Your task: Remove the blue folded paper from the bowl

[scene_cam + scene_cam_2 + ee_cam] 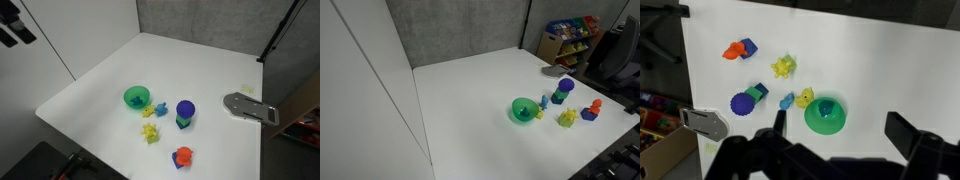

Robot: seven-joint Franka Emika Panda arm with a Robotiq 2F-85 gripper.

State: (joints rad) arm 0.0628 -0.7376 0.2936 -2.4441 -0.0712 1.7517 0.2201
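The bright-green bowl [825,120] stands on the white table and shows in both exterior views [136,97] [524,110]. A small blue-teal folded paper [825,107] lies inside it. My gripper [837,116] is open and empty, high above the table, and its two dark fingers frame the bowl in the wrist view. A tiny light-blue toy animal [786,101] lies outside the bowl, next to a yellow toy animal [805,97].
A dark-blue round-topped object with a green base [743,101] stands near the bowl. Another yellow figure [785,66], an orange and blue toy [738,49] and a grey metal piece [702,122] lie nearby. A shelf of colourful items [570,35] stands beyond the table.
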